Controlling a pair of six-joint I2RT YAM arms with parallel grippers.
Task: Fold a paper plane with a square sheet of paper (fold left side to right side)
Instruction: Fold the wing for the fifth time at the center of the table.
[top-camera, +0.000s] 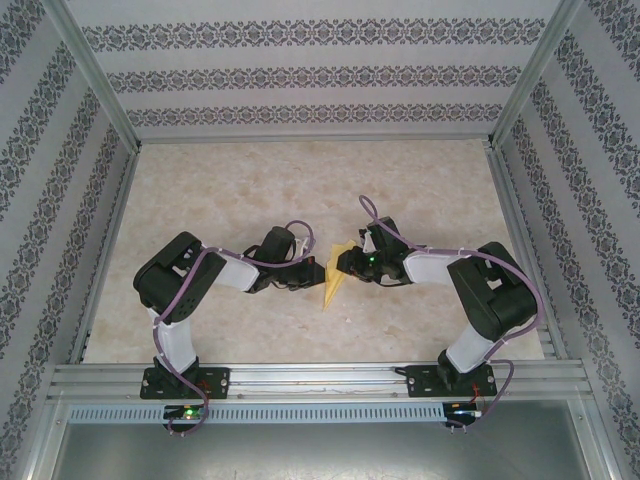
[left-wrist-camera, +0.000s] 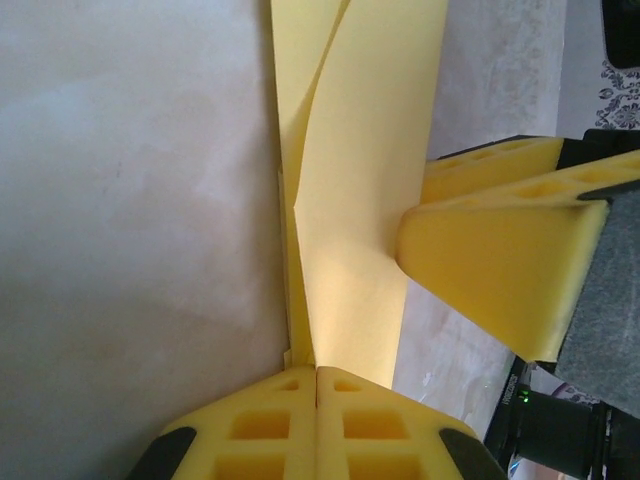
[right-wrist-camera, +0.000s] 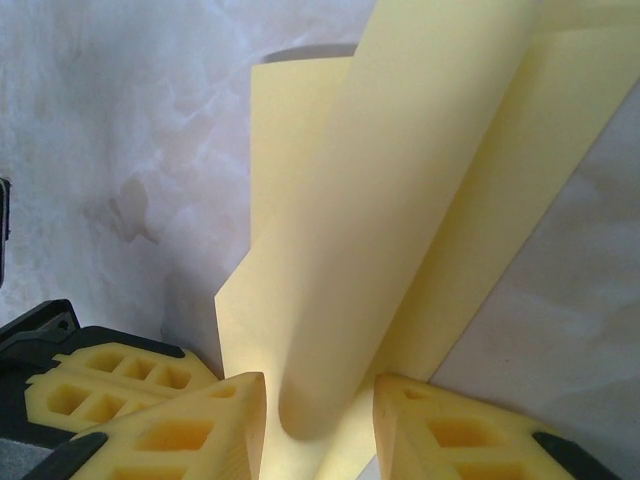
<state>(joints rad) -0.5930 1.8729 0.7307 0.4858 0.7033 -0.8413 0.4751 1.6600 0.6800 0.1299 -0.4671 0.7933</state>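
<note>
Left wrist / L fingers (left-wrist-camera: 270, 425): pressed tight together, no gap btw pads, nipping the left edge of the yellow paper (left-wrist-camera: 350, 200).
Left wrist / L gripper (left-wrist-camera: 316, 372): paper runs straight away from its tips, up thru the frame; at least 2 layers, w/ a crease line down the left side.
Left wrist / R fingers (left-wrist-camera: 500, 260): come in from the right, tips on the paper's right edge, touching it.
Right wrist / R fingers (right-wrist-camera: 440, 435): partway apart, either side of a curled fold of the paper that fills the gap btw them. Fold is rounded, not pinched flat.
Right wrist / R gripper (right-wrist-camera: 320, 400): paper layers fan up & away from the tips; top layer is bowed, back layers flatter.
Right wrist / L fingers, 2nd look (right-wrist-camera: 110, 385): low left, just beside the R gripper's own left finger.
Top external / grippers: both meet nose to nose mid-table, paper btw them, L on its left edge, R at its far right part.
Top external / paper: narrow pointed strip, slanted, point aimed at the near edge; sits a bit near of centre. Resting on the table (top-camera: 250, 190) or lifted: can't tell.
Top external / arms: both elbows bent outward, forearms angled in to the middle.
Top external / surround: pale marbled top, patterned walls (top-camera: 300, 75) on 3 sides, metal rail (top-camera: 320, 380) along the near edge.
</note>
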